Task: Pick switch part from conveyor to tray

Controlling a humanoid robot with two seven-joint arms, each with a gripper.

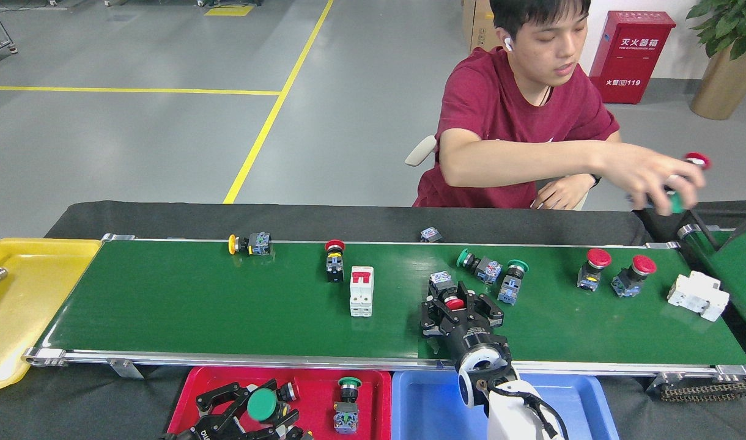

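From the head view, the right gripper reaches over the conveyor, its fingers closed around a red-capped switch that lies on the belt near the middle. The left gripper sits low over the red tray, clamped on a green-capped switch; another green-capped switch stands in the same tray. A blue tray lies just beside it, under the right arm. More switches and a white breaker rest along the belt. A person's hand holds parts beyond the belt's right end.
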